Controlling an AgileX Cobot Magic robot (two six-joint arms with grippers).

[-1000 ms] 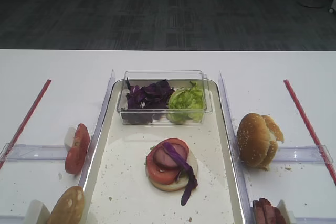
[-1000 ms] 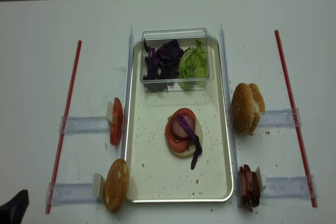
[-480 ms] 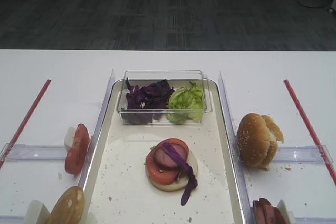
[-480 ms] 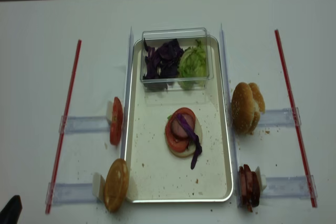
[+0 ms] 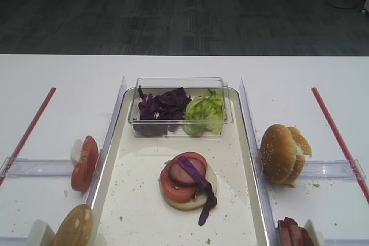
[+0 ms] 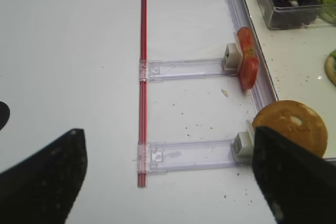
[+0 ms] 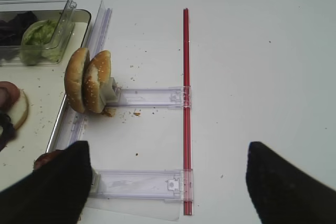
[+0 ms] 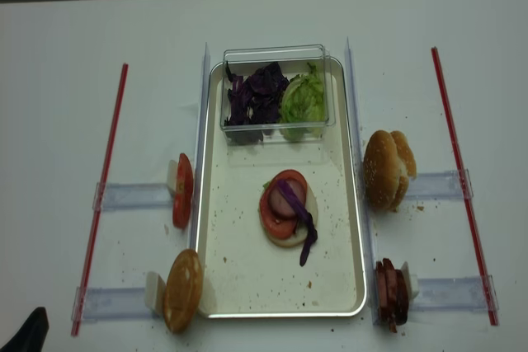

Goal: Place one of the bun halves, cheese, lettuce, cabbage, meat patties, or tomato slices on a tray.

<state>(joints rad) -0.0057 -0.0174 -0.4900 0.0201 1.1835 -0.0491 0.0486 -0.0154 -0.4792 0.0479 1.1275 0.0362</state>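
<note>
Change since earlier: nothing on the tabletop (image 5: 63, 73) has shifted; only a dark tip at the near left corner of the realsense view sits slightly differently than a second ago.
Left gripper (image 6: 168, 182): both jaws stand wide apart at the bottom of its wrist view, nothing between them, hanging over the left near part of the tabletop.
Right gripper (image 7: 168, 182): jaws spread wide and empty, over the right near part.
Tray (image 8: 239, 286): centred on the tabletop, a clear box (image 8: 276, 92) at its far edge holding cabbage (image 8: 254, 92) and lettuce (image 8: 304, 96) side by side.
Stack: bun base with a tomato slice, a meat patty (image 8: 286, 201) and a cabbage strip (image 8: 306, 232) draped toward the near edge, near the tray's middle.
Spares: tomato slices (image 8: 182, 191) and one bun half (image 8: 183, 290) stand on edge against clear racks (image 6: 184, 69) just outside the tray's left rim; bun halves (image 8: 386, 168) and meat patties (image 8: 390, 293) likewise outside the right rim, probably so the jaws can pinch them.
Red strips (image 8: 103, 195): lying well outside each rack, likely marking bounds.
</note>
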